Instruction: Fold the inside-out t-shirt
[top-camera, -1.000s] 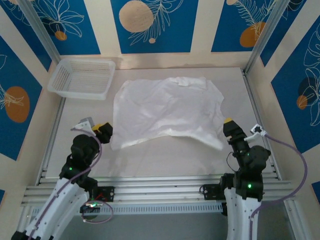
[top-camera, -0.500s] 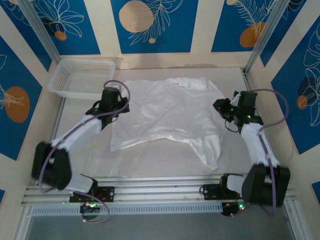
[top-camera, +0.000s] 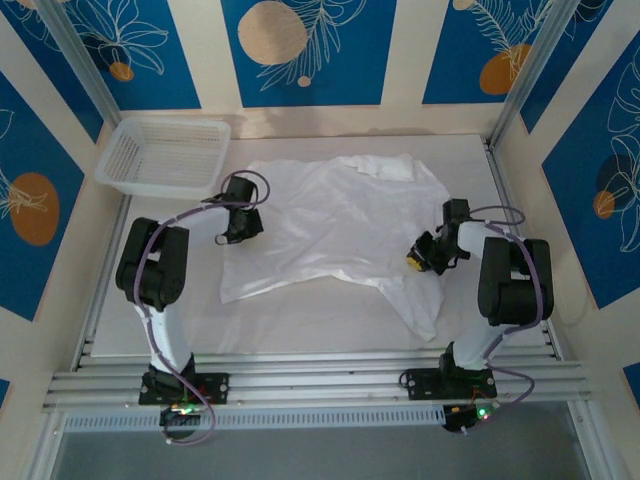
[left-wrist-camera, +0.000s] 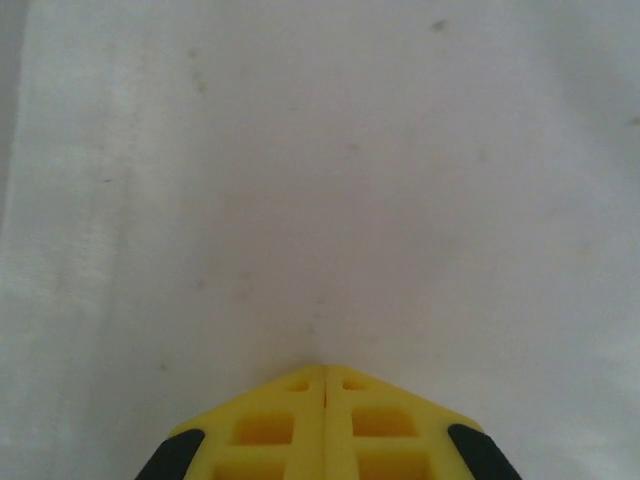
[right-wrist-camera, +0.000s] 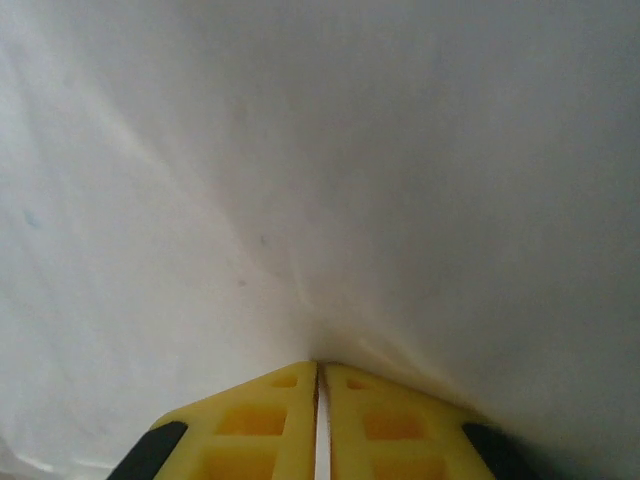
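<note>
At the far left corner of the table (top-camera: 300, 325) sat a white mesh basket (top-camera: 160, 155), apart from the cloth. Just right of it, the left gripper (top-camera: 238, 228) was down on the left edge of the inside-out t-shirt (top-camera: 335, 225). In the left wrist view its yellow fingers (left-wrist-camera: 270, 420) were pressed tight together, with the white cloth (left-wrist-camera: 330, 180) lying smooth beneath their tips (left-wrist-camera: 325, 372). The shirt lay spread and wrinkled across the middle of the table, one flap trailing toward the near right. At its right edge the right gripper (top-camera: 418, 258) was clamped on the fabric – the right wrist view showed a thin sliver of cloth (right-wrist-camera: 300, 170) between the closed fingers (right-wrist-camera: 318, 368), creases fanning outward.
</note>
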